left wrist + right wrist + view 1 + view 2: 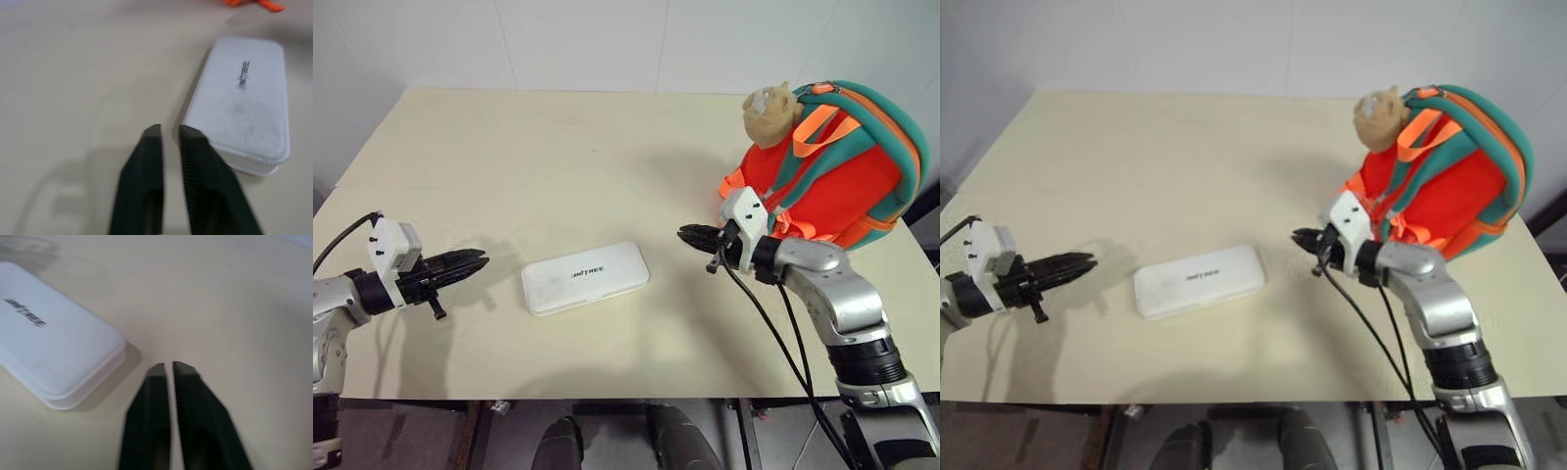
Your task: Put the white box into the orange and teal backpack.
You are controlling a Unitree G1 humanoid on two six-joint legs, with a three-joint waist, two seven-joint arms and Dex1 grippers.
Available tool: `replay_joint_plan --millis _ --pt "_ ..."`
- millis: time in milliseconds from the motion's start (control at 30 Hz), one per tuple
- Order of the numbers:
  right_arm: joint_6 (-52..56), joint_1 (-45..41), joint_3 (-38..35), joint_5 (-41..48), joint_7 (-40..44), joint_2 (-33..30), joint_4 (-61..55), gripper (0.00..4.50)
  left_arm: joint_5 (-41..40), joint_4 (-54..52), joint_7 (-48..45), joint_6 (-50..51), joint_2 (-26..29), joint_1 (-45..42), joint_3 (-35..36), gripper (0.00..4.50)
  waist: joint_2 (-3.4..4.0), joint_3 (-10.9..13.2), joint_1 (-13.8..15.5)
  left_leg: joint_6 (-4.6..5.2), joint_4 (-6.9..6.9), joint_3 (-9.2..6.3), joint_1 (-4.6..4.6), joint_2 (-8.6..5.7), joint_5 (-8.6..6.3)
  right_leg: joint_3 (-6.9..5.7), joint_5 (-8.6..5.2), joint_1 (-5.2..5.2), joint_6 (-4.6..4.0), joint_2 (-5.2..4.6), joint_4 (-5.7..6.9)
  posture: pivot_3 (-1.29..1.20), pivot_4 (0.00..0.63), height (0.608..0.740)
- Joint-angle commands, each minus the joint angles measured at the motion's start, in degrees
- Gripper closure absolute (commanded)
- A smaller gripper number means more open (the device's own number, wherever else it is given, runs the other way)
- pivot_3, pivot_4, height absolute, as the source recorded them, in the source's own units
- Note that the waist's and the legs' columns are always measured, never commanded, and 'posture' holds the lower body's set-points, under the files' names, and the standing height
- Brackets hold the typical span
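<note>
Approach step: left gripper [475, 261] and right gripper [690, 234] flank the white box [584, 277], fingers closed, empty. Next move requires opening, then gripping; orange and teal backpack [842, 176] waits.

The pale table [509, 157] carries the white box [584, 277] near its front and the orange and teal backpack [842, 181] at right.

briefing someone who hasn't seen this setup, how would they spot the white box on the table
Start at the pale wooden table, where the orange and teal backpack stands at the far right. The white box lies flat near the front edge, between the left gripper and right gripper, touching neither. It is the only flat white case, rounded at the corners, with small dark lettering on top.
</note>
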Motion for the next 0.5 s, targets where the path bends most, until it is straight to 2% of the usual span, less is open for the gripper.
replay_joint_plan --millis 33,233,500 --pt "0.0 -1.8 1.5 -3.3 -1.9 0.9 2.5 4.5 -2.4 -4.0 0.7 5.9 0.8 3.3 1.6 4.46 0.0 0.0 0.1 0.0 -0.02 -0.01 -0.02 0.0 0.0 -0.02 -0.01 -0.02 -0.02 0.0 -0.01 0.0 0.15 0.74" --pt "0.3 -2.9 3.9 -6.6 -3.0 3.5 5.5 4.5 -7.2 -7.3 3.6 17.9 -0.8 6.8 2.9 4.46 0.0 0.0 0.1 0.0 -0.07 -0.01 -0.02 0.01 0.0 -0.02 -0.03 -0.05 -0.05 0.0 0.01 0.0 0.15 0.74" --pt "0.2 -3.7 7.2 -9.2 -2.0 5.6 7.8 4.5 -9.8 -5.4 4.4 22.8 -3.9 4.9 0.8 4.46 0.0 0.0 0.1 -0.01 -0.05 -0.02 0.0 0.0 0.0 -0.03 -0.02 -0.03 -0.03 0.0 0.01 0.0 0.15 0.74"
